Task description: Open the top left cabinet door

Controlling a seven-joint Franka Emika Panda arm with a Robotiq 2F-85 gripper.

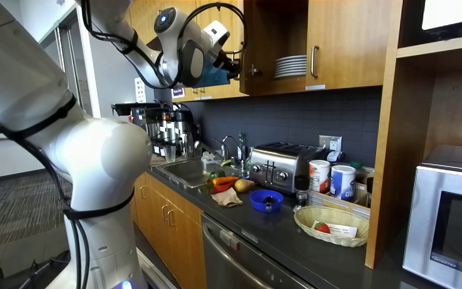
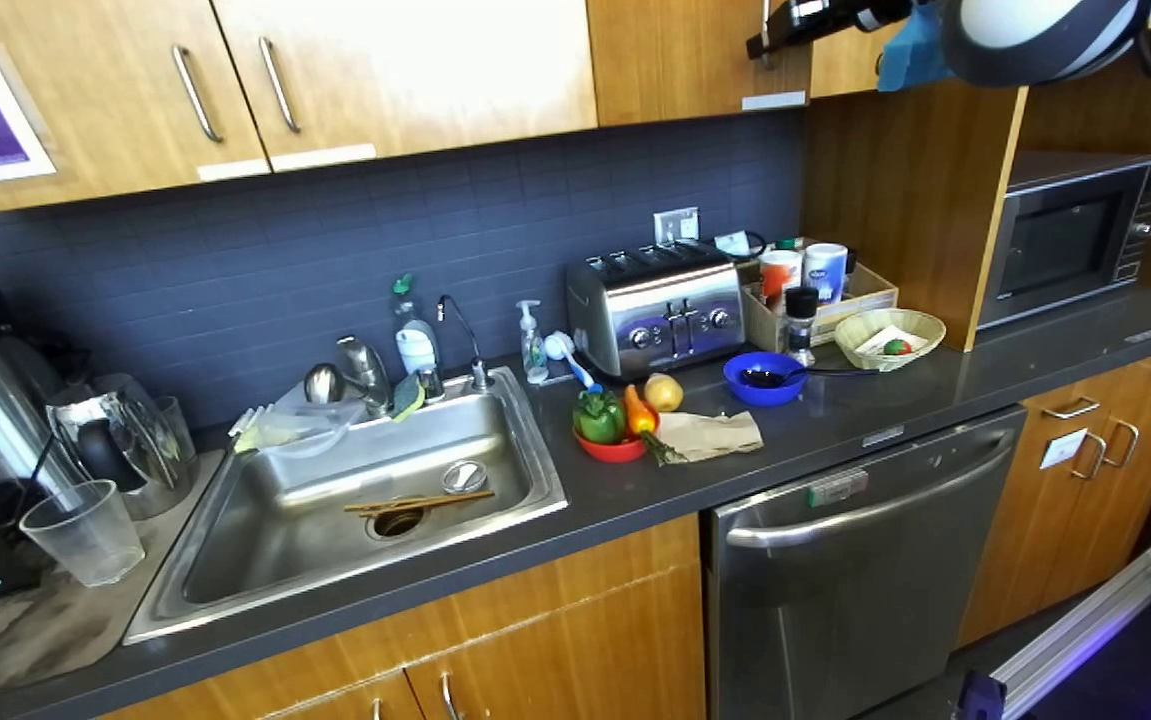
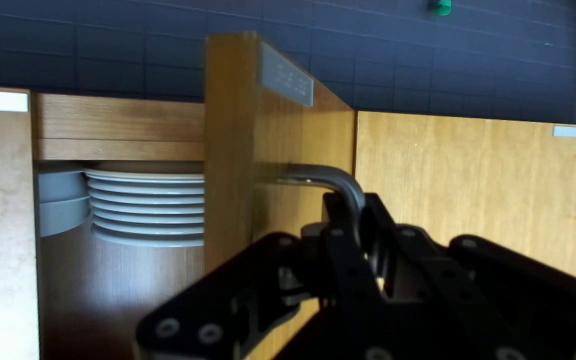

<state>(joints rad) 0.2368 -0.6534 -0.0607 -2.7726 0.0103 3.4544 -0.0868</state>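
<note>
My end effector [image 3: 356, 202] is clamped on the silver bar handle [image 3: 330, 175] of the top left cabinet door [image 3: 293, 135], the bar running between my fingers [image 3: 337, 212] near the end where it bends into the wood. That door stands open, turned outward from its cabinet [image 1: 287, 28], and in the wrist view its free edge faces me. In an exterior view my white arm [image 1: 106, 144] stands to the left of the door and reaches up to it. Past the door's free edge, inside the cabinet, I see a stack of white plates [image 3: 147, 205] with gray dishes [image 3: 62, 195] close beside it. To the right of the door, the matching wooden door [image 1: 347, 40] sits flush, its own handle [image 1: 313, 60] along its left edge. To the left of the door are more wooden cabinet doors [image 2: 415, 80] in both exterior views. Below the door, the dark surface [image 2: 935, 400] carries a metal toaster [image 2: 655, 310], a blue bowl [image 2: 760, 397] with a black utensil [image 2: 763, 377] in it, and a red bowl [image 2: 613, 452] bearing a green pepper [image 2: 599, 415] and a carrot [image 2: 638, 410]. Below and to the left of the door, a steel sink [image 2: 265, 545] is set into the surface. Below and to the right of the door sits a wicker basket [image 1: 331, 237] holding a strawberry [image 1: 322, 228] and a slip of paper [image 1: 343, 230]. Farther to the right of the door stands a microwave [image 2: 1065, 235].
</note>
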